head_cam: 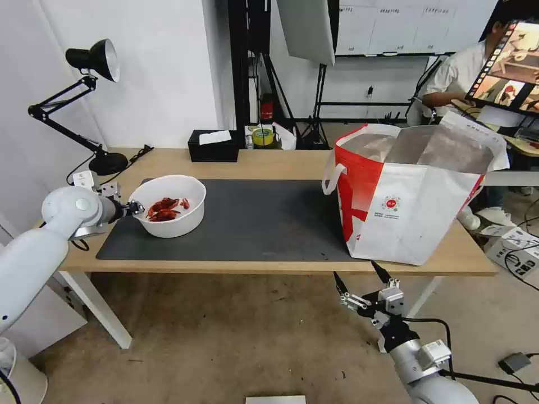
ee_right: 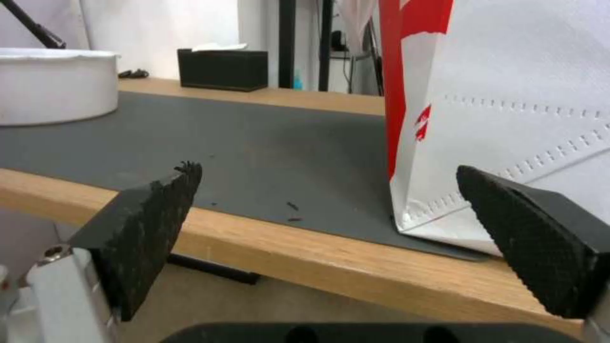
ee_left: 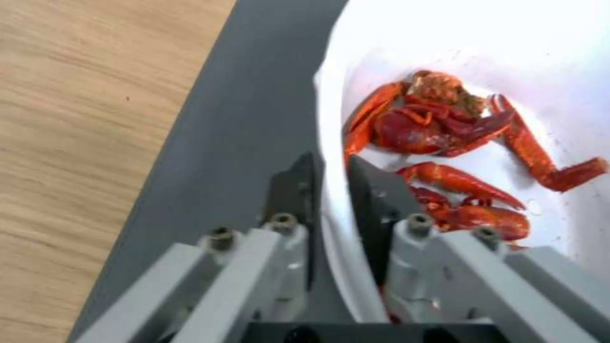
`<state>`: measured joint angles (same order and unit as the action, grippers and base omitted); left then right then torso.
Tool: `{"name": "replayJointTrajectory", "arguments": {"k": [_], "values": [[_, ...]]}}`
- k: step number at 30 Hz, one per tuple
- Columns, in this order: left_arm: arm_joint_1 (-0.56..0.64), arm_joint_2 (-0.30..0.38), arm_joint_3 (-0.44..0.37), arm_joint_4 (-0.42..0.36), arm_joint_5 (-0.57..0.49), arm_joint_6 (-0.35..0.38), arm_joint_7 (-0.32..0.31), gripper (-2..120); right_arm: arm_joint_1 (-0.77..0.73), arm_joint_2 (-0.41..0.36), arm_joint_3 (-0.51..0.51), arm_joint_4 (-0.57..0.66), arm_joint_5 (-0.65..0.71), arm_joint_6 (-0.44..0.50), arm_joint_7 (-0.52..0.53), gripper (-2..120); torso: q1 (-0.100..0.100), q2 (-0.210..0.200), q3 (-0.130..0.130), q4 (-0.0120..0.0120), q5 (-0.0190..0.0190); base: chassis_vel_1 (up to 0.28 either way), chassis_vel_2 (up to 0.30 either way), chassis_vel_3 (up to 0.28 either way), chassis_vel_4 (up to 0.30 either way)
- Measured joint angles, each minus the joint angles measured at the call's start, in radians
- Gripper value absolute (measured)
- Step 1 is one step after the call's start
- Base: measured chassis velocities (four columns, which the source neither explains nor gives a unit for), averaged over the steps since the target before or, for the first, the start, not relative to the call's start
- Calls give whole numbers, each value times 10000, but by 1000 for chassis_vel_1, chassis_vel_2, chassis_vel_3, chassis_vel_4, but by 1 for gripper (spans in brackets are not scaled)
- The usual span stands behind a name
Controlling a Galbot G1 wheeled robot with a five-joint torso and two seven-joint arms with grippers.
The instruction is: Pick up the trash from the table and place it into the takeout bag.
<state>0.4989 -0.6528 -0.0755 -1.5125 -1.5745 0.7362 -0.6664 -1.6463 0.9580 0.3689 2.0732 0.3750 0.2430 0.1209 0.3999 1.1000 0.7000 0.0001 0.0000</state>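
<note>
A white round bowl (head_cam: 168, 223) of red crayfish shells (head_cam: 165, 209) stands at the left end of the dark grey mat (head_cam: 258, 221) on the light-wood table (head_cam: 281, 163). My left gripper (head_cam: 136, 209) is shut on the bowl's left rim. In the left wrist view one finger (ee_left: 292, 186) sits outside the bowl's (ee_left: 457, 43) wall and the other inside, beside the shells (ee_left: 438, 124). The takeout bag (head_cam: 410, 207) stands open at the table's right end. My right gripper (head_cam: 355, 269) hangs open below the front edge, near the bag's corner (ee_right: 508, 105).
A black tissue box (head_cam: 212, 146) sits at the back edge and a black desk lamp (head_cam: 92, 62) at the back left corner. The right wrist view shows the mat (ee_right: 254, 138), the bowl (ee_right: 51, 85) far off and the table's front edge (ee_right: 305, 252).
</note>
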Motion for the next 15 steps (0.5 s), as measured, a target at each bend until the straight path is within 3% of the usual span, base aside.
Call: {"name": "replayJointTrajectory", "arguments": {"k": [3, 15], "values": [[5, -67, -62, -154, 0, -5, -118, 0, 0, 0, 0, 0, 0, 0, 0, 100, 0, -1, 0, 0, 0, 0, 0, 0, 0], [-759, -317, 89, -873, -475, -24, -383, 0, 0, 0, 0, 0, 0, 0, 0, 100, 0, 0, 0, 1, -1, 0, 0, 0, 0]]}}
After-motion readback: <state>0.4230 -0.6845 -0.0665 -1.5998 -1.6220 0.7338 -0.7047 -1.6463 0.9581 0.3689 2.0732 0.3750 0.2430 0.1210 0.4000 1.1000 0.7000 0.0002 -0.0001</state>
